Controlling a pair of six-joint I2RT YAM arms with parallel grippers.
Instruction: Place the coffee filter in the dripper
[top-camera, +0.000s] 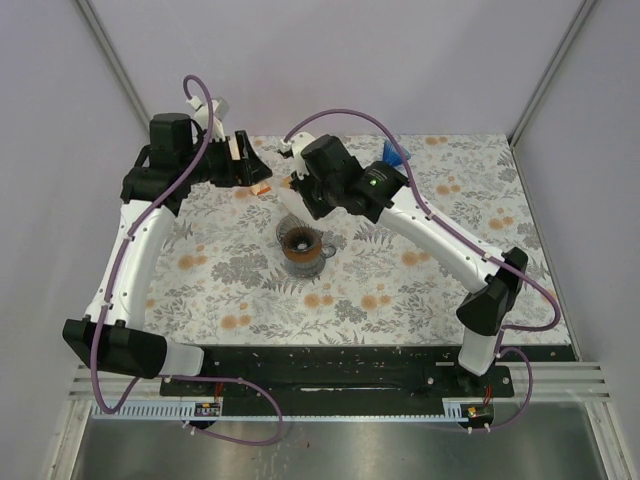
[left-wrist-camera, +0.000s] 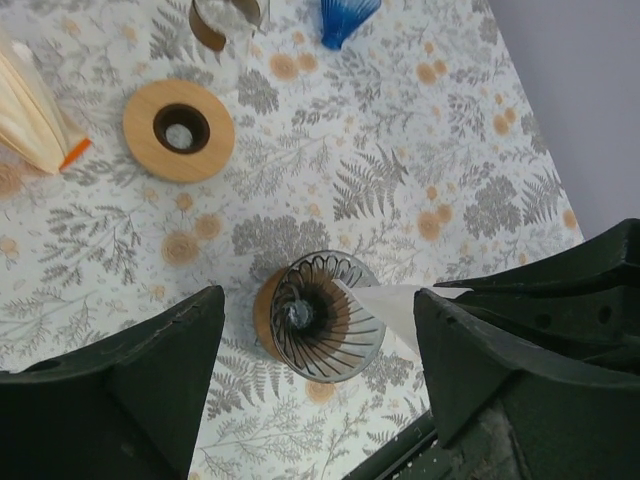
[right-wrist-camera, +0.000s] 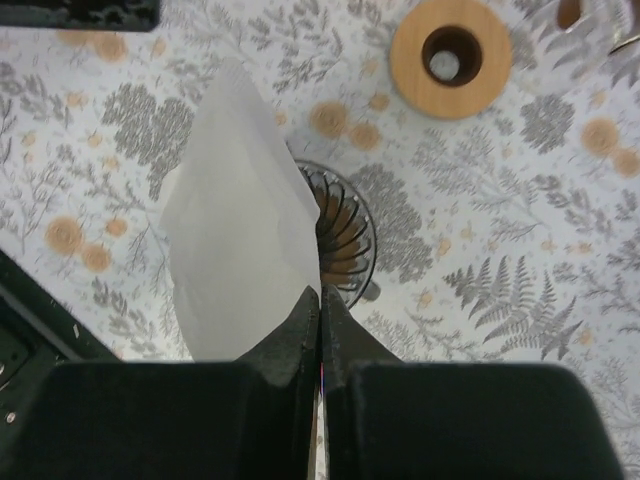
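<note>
right wrist: right gripper (right-wrist-camera: 320, 295) clamps the coffee filter (right-wrist-camera: 240, 230) over the dripper (right-wrist-camera: 352, 240); left gripper (left-wrist-camera: 318, 302) gapes wide.

R wrist cam: coffee filter (right-wrist-camera: 240, 230), just ahead of right pincer (right-wrist-camera: 320, 300), hides left half of dripper (right-wrist-camera: 348, 240). L wrist cam: blue item (left-wrist-camera: 343, 18) far beyond left pincer (left-wrist-camera: 318, 310), cut by top edge.

— How is the left arm (top-camera: 135, 250) posed?
— It is stretched toward 12 o'clock, with the wrist turned toward 3 o'clock; its jaws are spread wide.
— And the right arm (top-camera: 440, 240)?
— It is reached toward 10 o'clock; its jaws are pinched shut on the coffee filter (right-wrist-camera: 240, 230).
</note>
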